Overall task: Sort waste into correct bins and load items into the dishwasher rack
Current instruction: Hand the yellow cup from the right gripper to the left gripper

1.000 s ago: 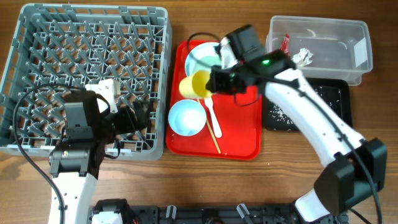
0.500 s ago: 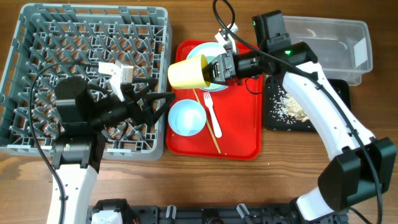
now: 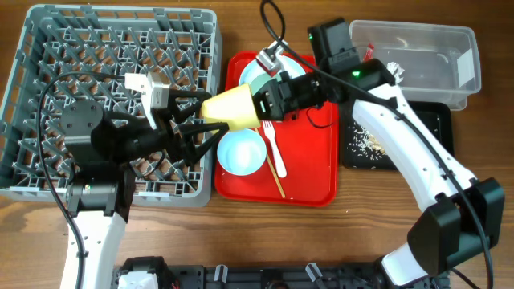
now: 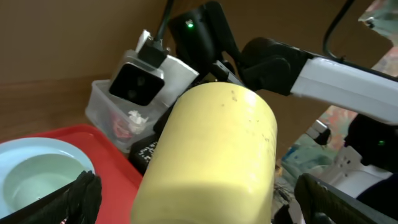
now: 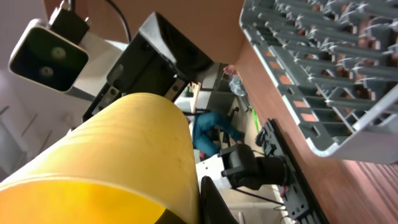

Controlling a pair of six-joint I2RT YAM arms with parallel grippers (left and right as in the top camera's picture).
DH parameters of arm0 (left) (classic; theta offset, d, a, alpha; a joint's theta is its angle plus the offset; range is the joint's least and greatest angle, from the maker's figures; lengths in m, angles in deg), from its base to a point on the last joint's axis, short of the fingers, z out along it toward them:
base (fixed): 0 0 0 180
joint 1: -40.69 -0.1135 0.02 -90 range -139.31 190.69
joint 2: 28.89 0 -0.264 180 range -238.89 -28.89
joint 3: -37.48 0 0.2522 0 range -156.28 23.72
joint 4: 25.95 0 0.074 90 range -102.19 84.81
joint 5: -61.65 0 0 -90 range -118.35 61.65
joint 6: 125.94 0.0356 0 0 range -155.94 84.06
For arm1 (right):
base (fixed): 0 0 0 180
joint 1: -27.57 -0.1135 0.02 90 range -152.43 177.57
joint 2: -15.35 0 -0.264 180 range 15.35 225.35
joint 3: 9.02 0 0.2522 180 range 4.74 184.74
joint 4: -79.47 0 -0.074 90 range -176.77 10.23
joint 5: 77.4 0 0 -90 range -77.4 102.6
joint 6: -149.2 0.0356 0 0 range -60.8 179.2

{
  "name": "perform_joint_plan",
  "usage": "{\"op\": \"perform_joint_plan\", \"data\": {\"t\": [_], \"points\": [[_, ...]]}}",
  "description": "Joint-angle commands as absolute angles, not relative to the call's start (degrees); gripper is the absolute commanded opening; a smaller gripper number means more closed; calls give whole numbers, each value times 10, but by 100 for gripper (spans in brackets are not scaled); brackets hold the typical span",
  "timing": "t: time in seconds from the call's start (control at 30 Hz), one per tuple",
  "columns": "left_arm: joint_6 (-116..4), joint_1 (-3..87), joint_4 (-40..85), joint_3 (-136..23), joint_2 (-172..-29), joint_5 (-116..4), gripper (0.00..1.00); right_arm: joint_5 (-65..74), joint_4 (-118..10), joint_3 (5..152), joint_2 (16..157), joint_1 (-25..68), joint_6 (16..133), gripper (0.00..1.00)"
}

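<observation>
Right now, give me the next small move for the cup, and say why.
Probably close the left gripper on the cup. Its open fingers flank the cup's base in the left wrist view, while the right gripper holds the other end in mid-air between the tray and the rack. The right should release only afterwards.

We see a brown wooden surface (image 3: 361, 233) with an even grain running across it, lit softly and without hard shadows. A black frame (image 3: 265, 277) lines its near edge. In the right wrist view the room tilts beyond the surface's edge: a pale wall (image 5: 18, 124), something teal (image 5: 214, 134) and dark clutter, all too blurred to name. Behind everything in the left wrist view lies a plain brown plane (image 4: 74, 37).
</observation>
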State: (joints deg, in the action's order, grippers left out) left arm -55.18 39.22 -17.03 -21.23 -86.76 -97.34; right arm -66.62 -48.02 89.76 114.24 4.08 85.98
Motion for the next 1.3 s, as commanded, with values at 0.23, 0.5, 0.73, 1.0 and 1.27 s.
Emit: {"op": "perform_joint_plan", "data": {"t": [0.23, 0.5, 0.73, 1.0, 1.27], "points": [[-563, 390, -195, -220, -870, -1042, 100, -707, -508, 907, 1137, 8, 878, 4], [-563, 390, -210, -220, -870, -1066, 82, -707, -508, 907, 1137, 6, 879, 4], [-564, 390, -210, -220, -870, -1070, 77, -726, -559, 907, 1137, 6, 920, 5], [-563, 390, -210, -220, -870, -1070, 78, -726, -571, 905, 1137, 6, 926, 4], [-561, 389, -249, -220, -870, -1069, 80, -726, -571, 905, 1137, 6, 926, 4]]}}
